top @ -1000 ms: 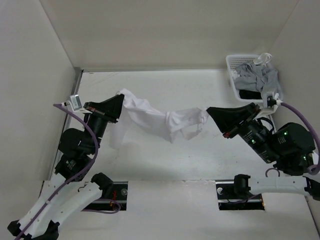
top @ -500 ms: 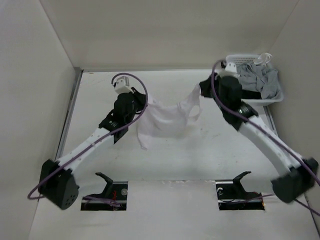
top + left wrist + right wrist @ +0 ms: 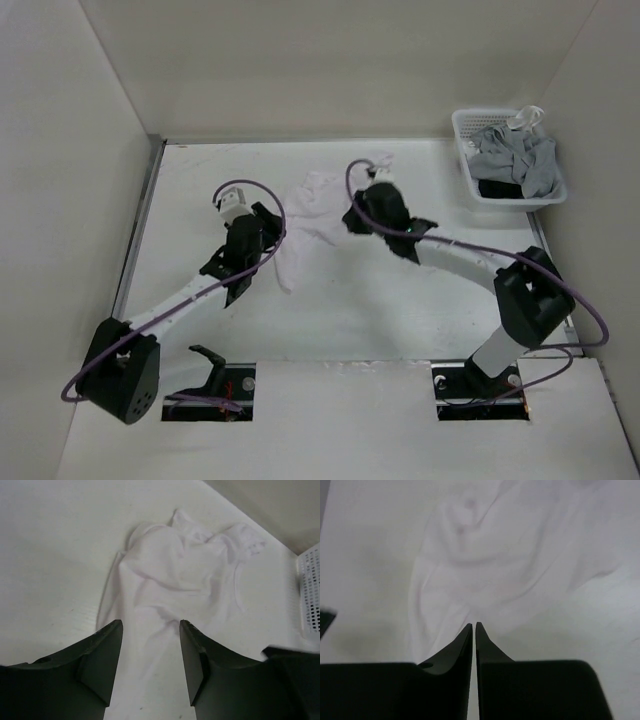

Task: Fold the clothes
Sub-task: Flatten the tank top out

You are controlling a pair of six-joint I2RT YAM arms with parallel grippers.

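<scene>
The white surface (image 3: 200, 170) carries everything. The garment (image 3: 310, 210) lies on it in a loose, rumpled heap between the two arms, toward the back and well apart from the basket (image 3: 460, 128) of grey clothes (image 3: 515, 160) in the far right corner. It looks dropped mid-surface so that both arms can reach it. No fold is made yet, and it will likely need spreading flat first. The left pincer (image 3: 150, 625) stands partly open and empty, a strip of cloth running under its gap, which suggests it is clear of the fabric. The right pincer (image 3: 474, 625) is all but closed, only a slit between its tips at the cloth's near edge. No fabric shows in that slit.
</scene>
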